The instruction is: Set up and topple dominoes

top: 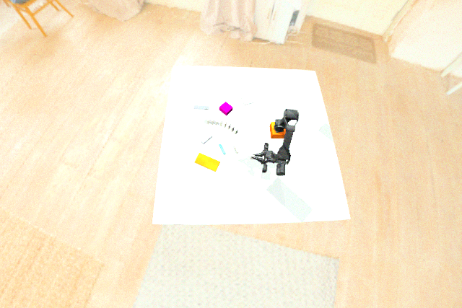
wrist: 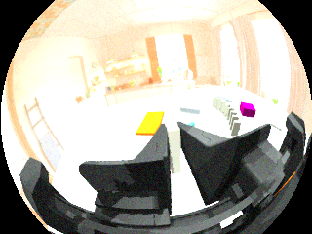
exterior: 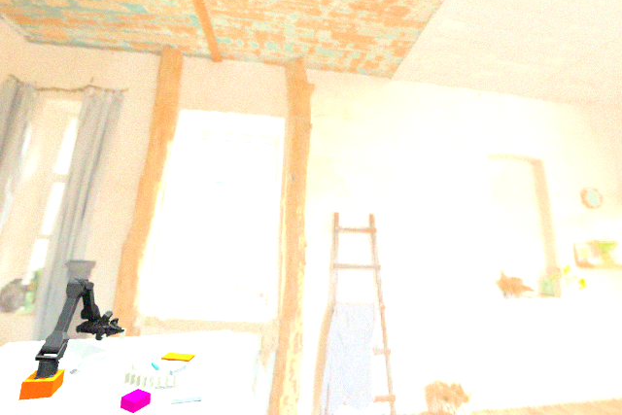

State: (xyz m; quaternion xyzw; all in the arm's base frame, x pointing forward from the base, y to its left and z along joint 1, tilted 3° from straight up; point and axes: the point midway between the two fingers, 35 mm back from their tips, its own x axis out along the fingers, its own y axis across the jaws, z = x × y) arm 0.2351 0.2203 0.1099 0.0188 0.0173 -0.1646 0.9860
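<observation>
A short row of small pale standing dominoes (top: 223, 124) (exterior: 148, 380) (wrist: 228, 111) runs across the white table top (top: 231, 200). My gripper (top: 255, 156) (exterior: 120, 332) (wrist: 174, 132) hangs above the table, right of the row and apart from it. It is shut on a pale domino (wrist: 175, 154), seen as a thin strip between the dark fingers in the wrist view. A cyan domino (top: 221, 148) (exterior: 155, 365) lies flat below the row. Pale dominoes (top: 206, 139) (top: 201, 107) lie flat nearby.
A magenta block (top: 225, 108) (exterior: 135, 399) (wrist: 248, 108) sits just behind the row. A yellow flat slab (top: 207, 161) (exterior: 178, 357) (wrist: 151, 123) lies in front of it to the left. The arm's orange base (top: 276, 132) (exterior: 41, 385) stands right of the row.
</observation>
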